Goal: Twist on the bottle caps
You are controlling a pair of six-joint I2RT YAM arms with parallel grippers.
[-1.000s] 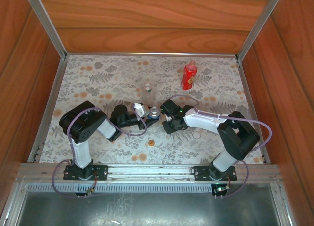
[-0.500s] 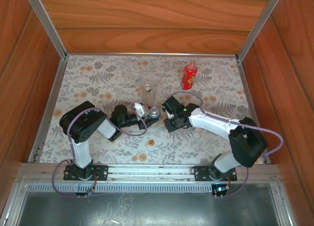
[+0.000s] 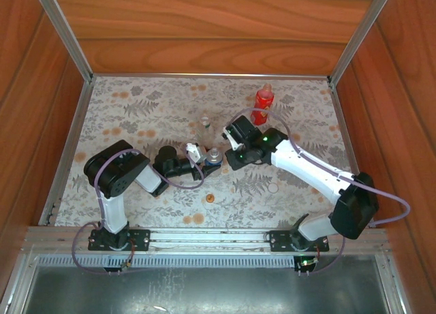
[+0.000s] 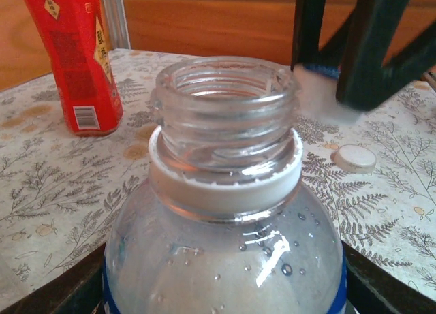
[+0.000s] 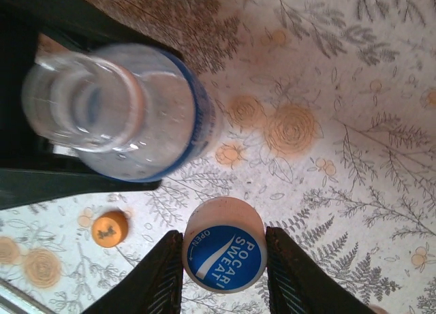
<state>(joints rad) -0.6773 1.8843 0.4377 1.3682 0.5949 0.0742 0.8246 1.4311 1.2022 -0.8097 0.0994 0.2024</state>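
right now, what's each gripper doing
left gripper: closed on the short clear bottle, its neck uncapped
right gripper: closed on the blue cap

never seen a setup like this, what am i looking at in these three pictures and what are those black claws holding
These are two robot arms bolted at the near edge of a table, each ending in a two-finger gripper. The overhead picture looks down from above and behind the arms. The other two come from small cameras on each wrist.

The left gripper holds a short clear bottle with a blue label upright, its mouth open. The right gripper pinches a blue cap close beside that bottle.

On the flowered table stand a red bottle and a slim clear bottle. An orange cap and a white cap lie loose.
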